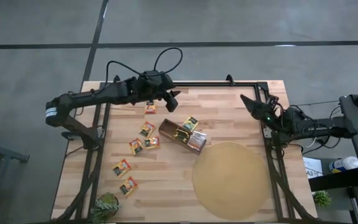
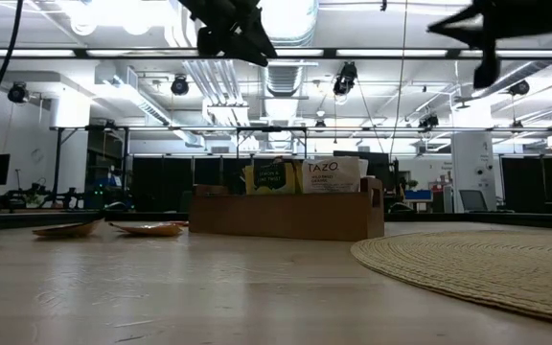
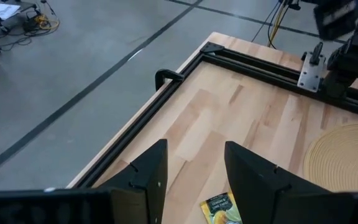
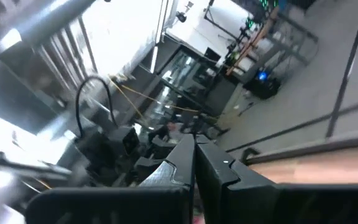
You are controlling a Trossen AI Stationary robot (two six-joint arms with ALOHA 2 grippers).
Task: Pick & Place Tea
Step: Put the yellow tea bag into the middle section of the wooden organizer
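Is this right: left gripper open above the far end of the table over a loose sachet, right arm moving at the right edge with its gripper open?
Not quite. The right gripper is shut: the right wrist view shows its two fingers pressed together with nothing between them. The rest holds: the left gripper is open over a loose tea sachet, and the right arm is moving at the table's right edge.
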